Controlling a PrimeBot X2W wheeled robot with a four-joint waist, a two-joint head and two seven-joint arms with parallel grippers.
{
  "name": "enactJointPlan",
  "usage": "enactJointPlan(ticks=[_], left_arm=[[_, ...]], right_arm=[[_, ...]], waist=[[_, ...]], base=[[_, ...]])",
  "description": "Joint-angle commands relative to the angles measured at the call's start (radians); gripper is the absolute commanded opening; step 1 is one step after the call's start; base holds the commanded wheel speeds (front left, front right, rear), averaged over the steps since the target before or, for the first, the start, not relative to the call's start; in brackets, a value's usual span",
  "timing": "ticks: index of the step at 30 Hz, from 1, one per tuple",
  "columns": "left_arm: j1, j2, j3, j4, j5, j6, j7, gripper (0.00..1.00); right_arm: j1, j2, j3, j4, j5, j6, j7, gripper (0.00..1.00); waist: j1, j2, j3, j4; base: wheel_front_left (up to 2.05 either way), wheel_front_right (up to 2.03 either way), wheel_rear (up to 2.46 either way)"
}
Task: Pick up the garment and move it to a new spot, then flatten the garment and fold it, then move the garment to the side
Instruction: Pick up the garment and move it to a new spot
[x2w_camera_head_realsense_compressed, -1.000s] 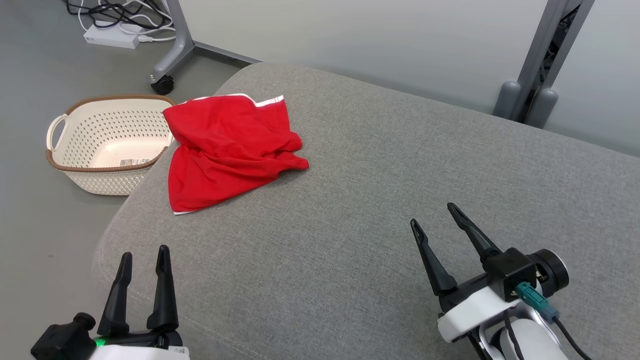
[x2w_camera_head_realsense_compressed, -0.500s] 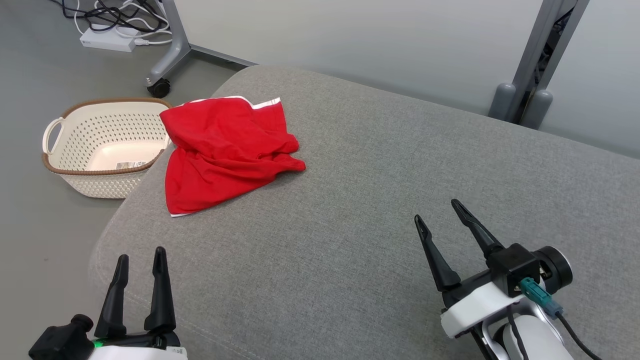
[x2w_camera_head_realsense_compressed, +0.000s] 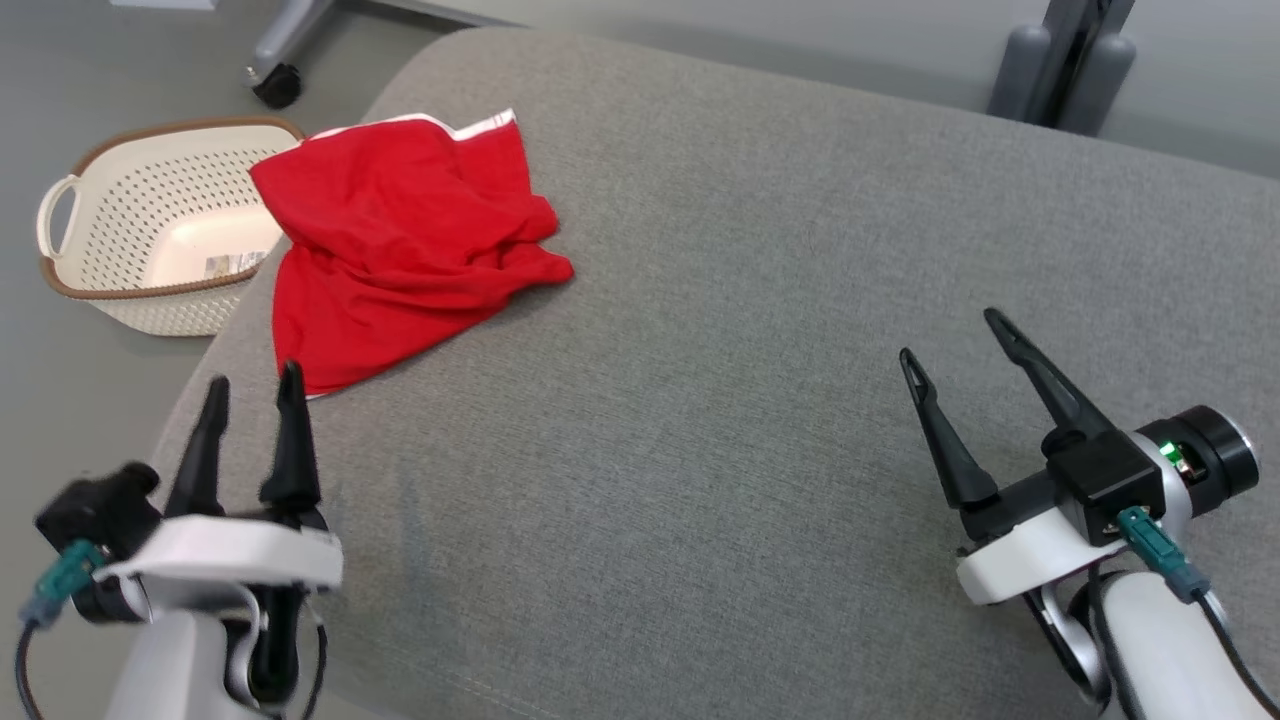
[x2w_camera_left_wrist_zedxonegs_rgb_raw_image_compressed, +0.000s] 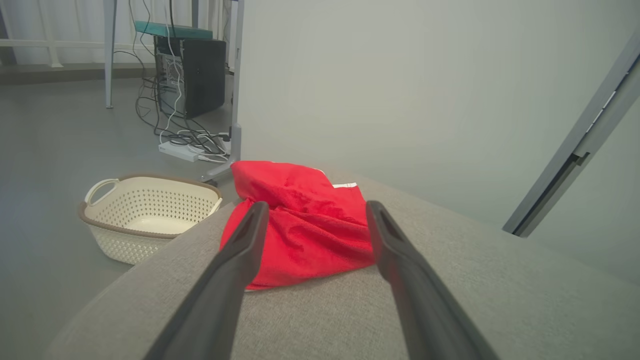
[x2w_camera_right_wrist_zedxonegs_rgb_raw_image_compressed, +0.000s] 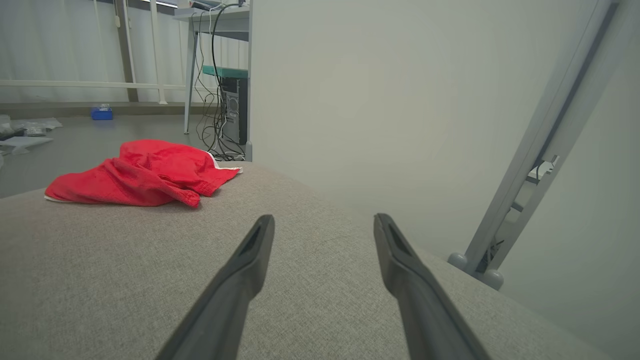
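Observation:
The garment (x2w_camera_head_realsense_compressed: 400, 240) is red with white trim and lies crumpled on the far left of the grey cushioned surface (x2w_camera_head_realsense_compressed: 720, 300), one edge hanging over the side. My left gripper (x2w_camera_head_realsense_compressed: 252, 374) hovers open just short of its near corner, fingers pointing at it; in the left wrist view the garment (x2w_camera_left_wrist_zedxonegs_rgb_raw_image_compressed: 305, 225) sits between and beyond the two fingers. My right gripper (x2w_camera_head_realsense_compressed: 955, 335) is open and empty over the bare cushion at the right, far from the garment (x2w_camera_right_wrist_zedxonegs_rgb_raw_image_compressed: 145, 175).
A cream perforated basket (x2w_camera_head_realsense_compressed: 90, 230) with a brown rim stands on the floor left of the cushion, beside the garment. A caster leg (x2w_camera_head_realsense_compressed: 270, 60) and grey posts (x2w_camera_head_realsense_compressed: 1065, 50) stand beyond the far edge. Cables and a computer tower (x2w_camera_left_wrist_zedxonegs_rgb_raw_image_compressed: 192, 75) sit on the floor.
The head camera has tilted down and turned, shifting the whole picture. Both arms have reached forward; the left gripper now stands much closer to the garment. The garment has not moved.

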Motion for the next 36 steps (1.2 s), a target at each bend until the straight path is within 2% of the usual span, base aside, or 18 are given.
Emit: enactJointPlan(ticks=[1, 5, 7, 10, 14, 17, 22, 33, 34, 35, 36], left_arm=[[-0.07, 0.018, 0.009, 0.028, -0.025, -0.009, 0.019, 1.0], [-0.236, 0.089, 0.023, 0.107, -0.071, -0.02, 0.115, 1.0], [-0.311, 0.108, 0.031, 0.15, -0.116, -0.024, 0.196, 1.0], [-0.409, 0.168, 0.027, 0.219, -0.134, -0.025, 0.322, 1.0], [-0.506, 0.2, 0.011, 0.317, -0.164, -0.003, 0.511, 1.0], [-0.555, 0.22, -0.001, 0.367, -0.169, 0.001, 0.594, 1.0], [-0.617, 0.235, -0.006, 0.429, -0.175, 0.011, 0.641, 1.0], [-0.699, 0.245, 0.001, 0.575, -0.201, 0.013, 0.652, 1.0], [-0.705, 0.247, 0.0, 0.585, -0.204, 0.011, 0.65, 0.3], [-0.711, 0.249, 0.0, 0.592, -0.206, 0.007, 0.642, 0.0], [-0.716, 0.25, -0.001, 0.599, -0.206, 0.004, 0.638, 0.0]], right_arm=[[-0.013, -0.019, -0.001, -0.024, -0.004, 0.0, 0.012, 1.0], [-0.023, -0.035, -0.018, -0.1, 0.019, 0.0, 0.053, 1.0], [-0.025, -0.047, -0.018, -0.14, 0.022, 0.0, 0.071, 1.0], [-0.03, -0.056, -0.01, -0.186, 0.022, 0.0, 0.093, 1.0], [-0.031, -0.065, -0.01, -0.22, 0.036, 0.0, 0.114, 1.0], [-0.031, -0.067, -0.008, -0.241, 0.042, 0.0, 0.118, 1.0], [-0.028, -0.071, -0.005, -0.257, 0.042, 0.0, 0.122, 1.0], [-0.039, -0.072, 0.001, -0.268, 0.036, 0.0, 0.121, 1.0], [-0.039, -0.071, -0.001, -0.267, 0.035, 0.0, 0.119, 1.0], [-0.039, -0.07, -0.002, -0.266, 0.034, 0.0, 0.118, 1.0], [-0.039, -0.069, -0.003, -0.264, 0.034, 0.0, 0.116, 1.0]], waist=[[0.0, -0.0001, 0.073, -0.039], [0.0, -0.0001, 0.141, -0.06], [0.0, -0.0001, 0.168, -0.069], [0.0, -0.0001, 0.203, -0.083], [0.0, -0.0001, 0.234, -0.098], [0.0, -0.0001, 0.252, -0.107], [0.0, -0.0001, 0.28, -0.117], [0.0, -0.0001, 0.319, -0.14], [0.0, -0.0001, 0.321, -0.142], [0.0, -0.0001, 0.322, -0.144], [0.0, -0.0001, 0.323, -0.146]], base=[[0.0, 0.0, 0.0], [0.0, 0.0, 0.0], [0.0, 0.0, 0.0], [0.0, 0.0, 0.0], [0.0, 0.0, 0.0], [0.0, 0.0, 0.0], [0.0, 0.0, 0.0], [0.0, 0.0, 0.0], [0.0, 0.0, 0.0], [0.0, 0.0, 0.0], [0.0, 0.0, 0.0]])
